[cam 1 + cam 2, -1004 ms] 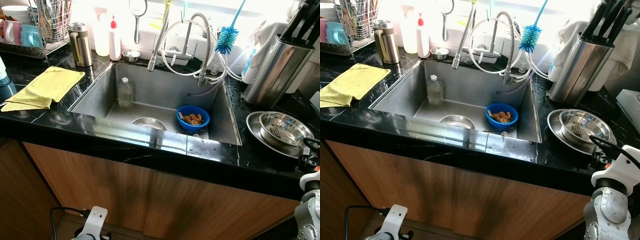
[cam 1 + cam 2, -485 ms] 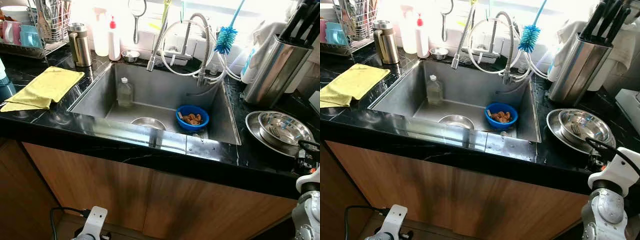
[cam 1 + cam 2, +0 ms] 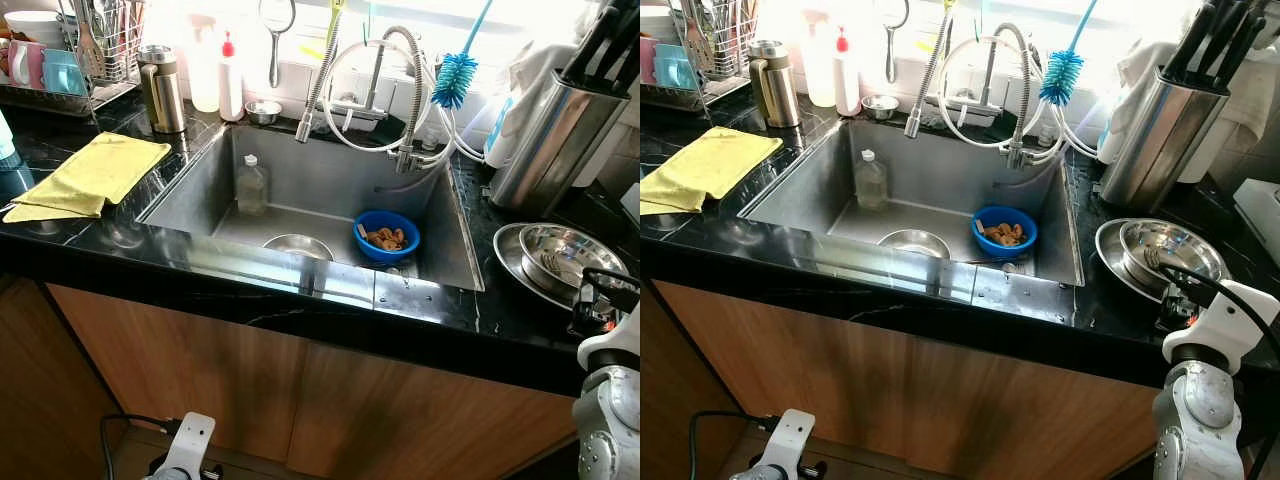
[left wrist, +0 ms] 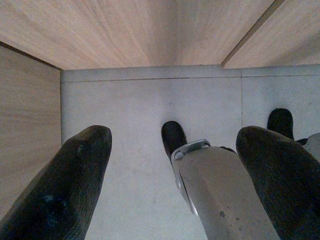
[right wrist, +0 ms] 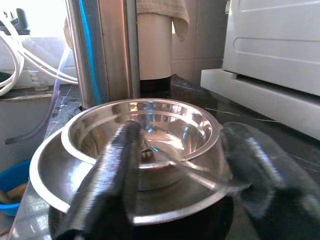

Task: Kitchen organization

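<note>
we hold our right gripper (image 5: 175, 170), fingers spread, just before the steel bowl (image 5: 145, 137); left gripper (image 4: 175, 185) hangs open.

This is a home kitchen: a stainless steel sink (image 3: 300, 190) is sunk into a glossy black stone counter (image 3: 90, 240) above brown wooden cabinet doors (image 3: 250, 390). At the far left stands a wire dish rack (image 3: 80, 50) with mugs and cutlery; a steel knife block (image 3: 555, 130) stands far right.

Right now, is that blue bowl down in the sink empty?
No, the blue bowl on the floor of the sink holds some brownish-orange scraps.
</note>
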`<state>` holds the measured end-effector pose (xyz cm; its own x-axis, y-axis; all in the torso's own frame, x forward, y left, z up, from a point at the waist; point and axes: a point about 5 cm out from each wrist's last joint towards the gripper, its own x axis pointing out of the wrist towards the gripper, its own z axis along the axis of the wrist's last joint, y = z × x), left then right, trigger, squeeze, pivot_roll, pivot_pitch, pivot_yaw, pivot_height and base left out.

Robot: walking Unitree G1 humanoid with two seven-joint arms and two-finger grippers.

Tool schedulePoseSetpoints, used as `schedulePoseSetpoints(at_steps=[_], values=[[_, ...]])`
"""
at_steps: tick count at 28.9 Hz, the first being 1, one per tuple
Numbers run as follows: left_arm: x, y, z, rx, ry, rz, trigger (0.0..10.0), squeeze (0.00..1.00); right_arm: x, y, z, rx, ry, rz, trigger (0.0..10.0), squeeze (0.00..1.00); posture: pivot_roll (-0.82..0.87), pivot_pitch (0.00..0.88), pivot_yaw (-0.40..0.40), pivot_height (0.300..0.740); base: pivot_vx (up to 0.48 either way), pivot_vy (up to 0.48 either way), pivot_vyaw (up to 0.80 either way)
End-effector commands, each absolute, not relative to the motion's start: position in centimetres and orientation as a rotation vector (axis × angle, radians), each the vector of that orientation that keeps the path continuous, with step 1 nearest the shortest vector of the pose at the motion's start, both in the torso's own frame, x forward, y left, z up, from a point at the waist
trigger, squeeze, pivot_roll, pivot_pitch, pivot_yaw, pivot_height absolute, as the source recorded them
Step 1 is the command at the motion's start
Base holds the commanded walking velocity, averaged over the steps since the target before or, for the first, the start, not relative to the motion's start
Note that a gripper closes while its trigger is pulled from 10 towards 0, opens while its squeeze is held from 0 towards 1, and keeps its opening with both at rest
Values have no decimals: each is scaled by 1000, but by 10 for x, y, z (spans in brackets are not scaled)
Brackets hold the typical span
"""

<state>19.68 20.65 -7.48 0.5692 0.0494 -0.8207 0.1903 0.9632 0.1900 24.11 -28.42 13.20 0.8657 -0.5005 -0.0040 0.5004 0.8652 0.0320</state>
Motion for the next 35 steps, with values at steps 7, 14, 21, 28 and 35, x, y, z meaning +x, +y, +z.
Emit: schedulePoseSetpoints(at_steps=[7, 14, 21, 28, 35], values=[[197, 204, -75, 274, 971, -93, 10000, 0, 243, -287, 134, 32, -14, -523, 0, 0, 139, 0, -142, 736, 0, 0, 0], [197, 204, -75, 273, 970, -91, 10000, 0, 245, -286, 135, 32, -19, -519, 0, 0, 141, 0, -142, 736, 0, 0, 0], [197, 204, -75, 272, 969, -89, 10000, 0, 246, -287, 137, 31, -27, -520, 0, 0, 142, 0, -144, 736, 0, 0, 0], [197, 204, -75, 272, 968, -89, 10000, 0, 247, -286, 139, 32, -35, -519, 0, 0, 142, 0, -143, 736, 0, 0, 0], [197, 204, -75, 272, 967, -88, 10000, 0, 249, -285, 144, 32, -53, -517, 0, 0, 144, 0, -144, 736, 0, 0, 0]])
